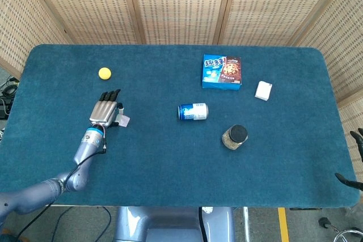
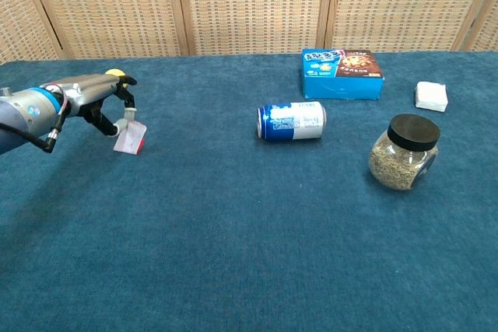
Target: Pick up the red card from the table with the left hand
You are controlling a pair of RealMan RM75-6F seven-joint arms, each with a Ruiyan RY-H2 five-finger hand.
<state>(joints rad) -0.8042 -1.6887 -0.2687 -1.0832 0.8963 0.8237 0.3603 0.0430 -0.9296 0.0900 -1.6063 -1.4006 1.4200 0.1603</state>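
The left hand (image 2: 97,99) is seen raised above the table (image 2: 233,254) near its left edge, with the forearm reaching in from the lower left. The card (image 2: 130,137) is pinched by its upper edge between the thumb and fingers (image 2: 124,118) and hangs below the hand, tilted, with its pale side turned toward the chest camera and a strip of red showing along its lower edge. In the chest view it appears lifted off the cloth, though whether its lower corner touches the surface cannot be told for certain. In the head view the hand (image 1: 105,113) is seen from above, its dark fingertips pointed away from the robot, and the card (image 1: 123,121) shows only as a small pale patch just right of it.

A yellow ball (image 1: 104,72) lies beyond the hand, apart from it; in the chest view it is mostly hidden behind the fingers. A blue can (image 2: 291,121) lies on its side near the middle of the table. A blue box (image 2: 341,74) lies flat toward the far edge, with a small white block (image 2: 431,96) to its right. A jar (image 2: 403,152) with a black lid stands upright right of the can.

The right hand is not seen in the chest view; only its dark fingers show at the right edge of the head view.
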